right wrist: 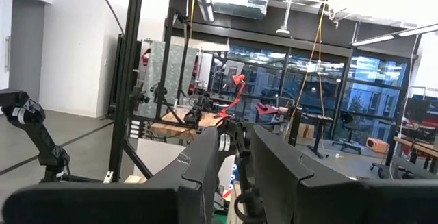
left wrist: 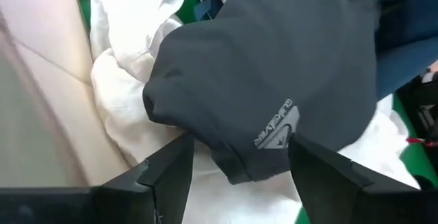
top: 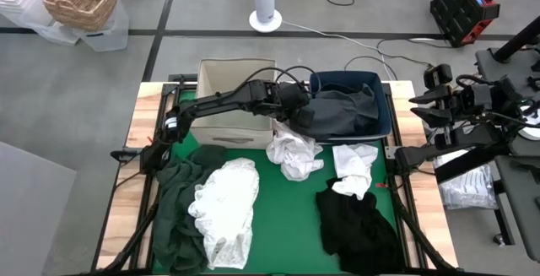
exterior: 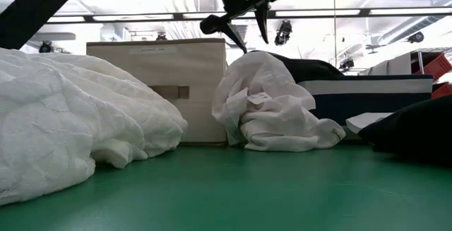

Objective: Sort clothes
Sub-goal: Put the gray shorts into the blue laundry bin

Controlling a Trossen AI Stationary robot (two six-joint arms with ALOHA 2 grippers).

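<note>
Two bins stand side by side along the far edge of the green tabletop [top: 287, 217]: a beige fabric box [top: 234, 99] toward the left and a navy blue bin [top: 381, 107] toward the right. A dark grey garment [top: 342, 111] with a small printed logo lies in the navy bin, heaped over its near-left rim and hanging down on that side. The left gripper [top: 297, 116] hangs just above that overhanging fold, between the two bins; its fingers [left wrist: 168, 172] stand wide apart on either side of the cloth and hold nothing.

Directly under and in front of the fold, a crumpled white garment [top: 294, 154] sits on the tabletop, leaning against the front of the box and the bin where they meet. A second small white garment [top: 354, 165] lies just to its right, near the front of the navy bin, its near end resting on a black garment [top: 359, 221] spread toward the near right corner. At the near left corner a dark green garment [top: 179, 208] is spread out, with a white lacy garment [top: 226, 208] lying over its right side.

The right gripper [top: 426, 111] waits off the tabletop's right edge, raised and pointing into the room, with only a narrow gap between its fingers [right wrist: 205, 162] and nothing in it.
</note>
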